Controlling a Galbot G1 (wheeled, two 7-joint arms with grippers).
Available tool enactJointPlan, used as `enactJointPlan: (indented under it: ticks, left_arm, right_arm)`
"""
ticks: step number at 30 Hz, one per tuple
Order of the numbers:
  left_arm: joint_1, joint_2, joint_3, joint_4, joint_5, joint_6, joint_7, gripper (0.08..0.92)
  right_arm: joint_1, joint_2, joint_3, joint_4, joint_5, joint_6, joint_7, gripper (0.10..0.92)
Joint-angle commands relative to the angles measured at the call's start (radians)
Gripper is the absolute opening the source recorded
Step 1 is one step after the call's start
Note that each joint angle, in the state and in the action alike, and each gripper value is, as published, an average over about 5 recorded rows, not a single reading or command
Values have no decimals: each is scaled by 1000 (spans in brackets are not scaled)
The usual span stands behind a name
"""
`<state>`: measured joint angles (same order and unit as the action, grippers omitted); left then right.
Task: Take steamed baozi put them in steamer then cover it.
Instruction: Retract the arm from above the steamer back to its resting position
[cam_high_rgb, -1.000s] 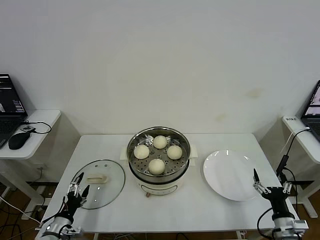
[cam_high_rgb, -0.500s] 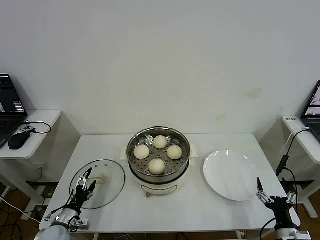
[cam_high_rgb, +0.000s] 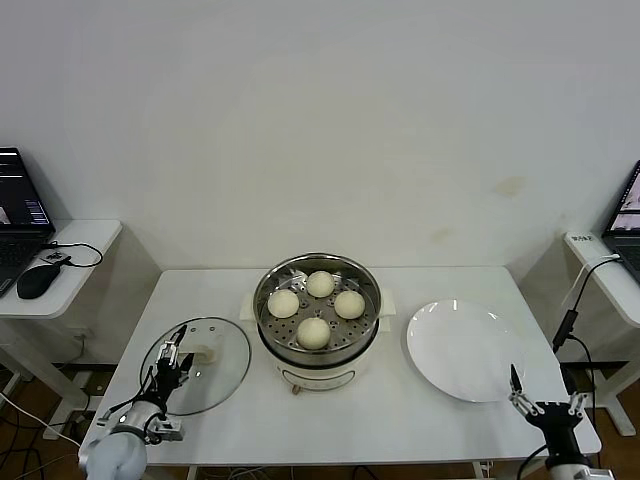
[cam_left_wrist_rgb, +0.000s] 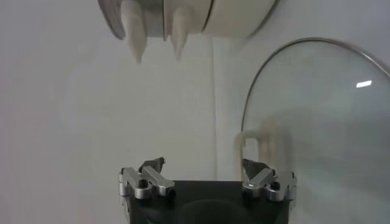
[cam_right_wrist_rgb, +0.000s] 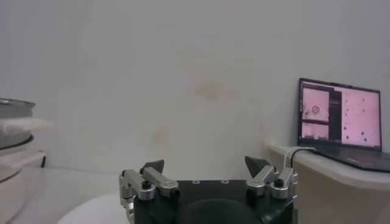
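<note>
Near the front left corner of the surface (cam_high_rgb: 240, 440) lies the cover (cam_high_rgb: 200, 368), flat, with its cream handle (cam_high_rgb: 200, 353) pointing up. Your left hand (cam_high_rgb: 172, 364) hangs right over the cover's left side, close to the handle, and its fingers are spread apart with nothing between them. In the left wrist view the handle (cam_left_wrist_rgb: 256, 143) sits in front of one of the fingers, not yet between the two.

All four steamed baozi (cam_high_rgb: 314, 332) already sit on the holey tray in the steamer (cam_high_rgb: 318, 312), which stands in the middle of the surface. So it looks like only the covering is left to do.

Think about how the cover will feel. It is glass with a metal rim, so it is hard, smooth and probably a bit heavy for its size. It can crack if you drop it or bang it on the steamer. The glass is too slippery and flat to pinch. Take it by the handle, which sticks up and gives your fingers two sides to squeeze. Hold the middle of the handle so the cover hangs level and does not tip.

Your right hand (cam_high_rgb: 542, 408) waits past the front right corner, near the white plate (cam_high_rgb: 462, 350), with its fingers spread and holding nothing.
</note>
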<state>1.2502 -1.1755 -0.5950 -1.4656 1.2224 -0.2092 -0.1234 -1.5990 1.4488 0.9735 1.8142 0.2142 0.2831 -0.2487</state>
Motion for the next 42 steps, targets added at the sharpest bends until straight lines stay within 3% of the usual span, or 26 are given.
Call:
enactJointPlan:
  ticks: [1,18,33,42]
  left_arm:
    - [-45,-3,4,62,5,0,-1,823]
    - [-71,-22,6,85,-6,1,4,795]
    - [-87,-26,11,170,-25,4,-3,376]
    - [-56,-33,-2,93,-41,5,-75,149]
  right_arm:
    - [-4,4,-4,-4,-7,2,-1,823]
    - [-2,7,-26,-24,-18,10,-6,823]
    - [1,12,-55,-27,-29,27,-7,823]
    - [2,11,-69,-35,-40,31,-7,823]
